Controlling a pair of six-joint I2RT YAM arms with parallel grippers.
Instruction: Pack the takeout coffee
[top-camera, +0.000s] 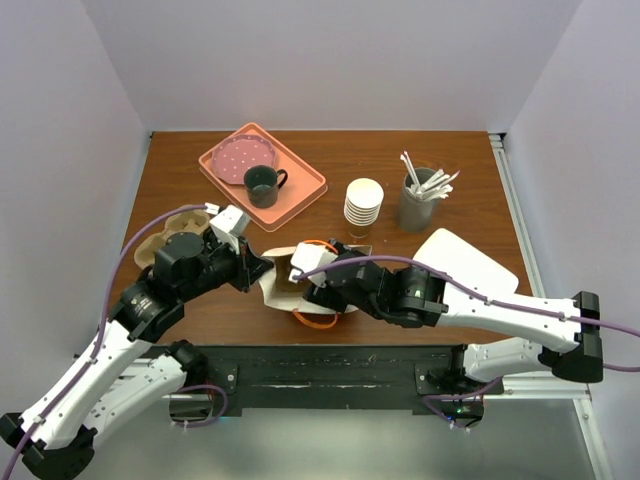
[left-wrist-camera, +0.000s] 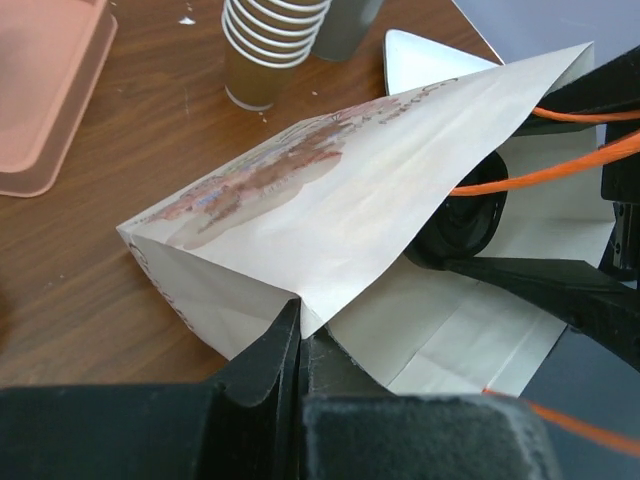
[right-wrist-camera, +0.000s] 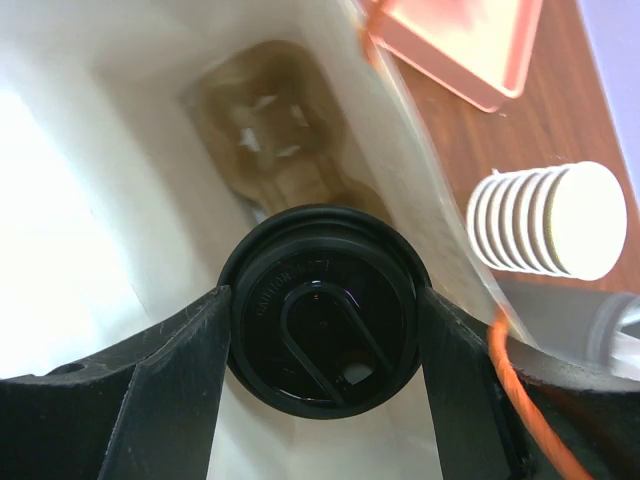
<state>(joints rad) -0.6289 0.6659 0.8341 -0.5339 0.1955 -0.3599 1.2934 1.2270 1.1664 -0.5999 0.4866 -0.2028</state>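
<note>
The takeout coffee shows only its round black sip lid, and it is inside the white paper bag. My right gripper reaches into the bag's mouth and is shut on the cup, with one finger on each side of the lid. In the left wrist view the lid peeks out under the bag's upper wall. My left gripper is shut on the bag's rim and holds the mouth open. In the top view the bag lies near the table's front, between the left gripper and the right gripper.
A brown moulded carrier lies at the bag's bottom, and another sits at the left. A pink tray holds a plate and a dark green mug. A stack of white cups, a grey holder of stirrers and a white sheet stand to the right. The bag has orange handles.
</note>
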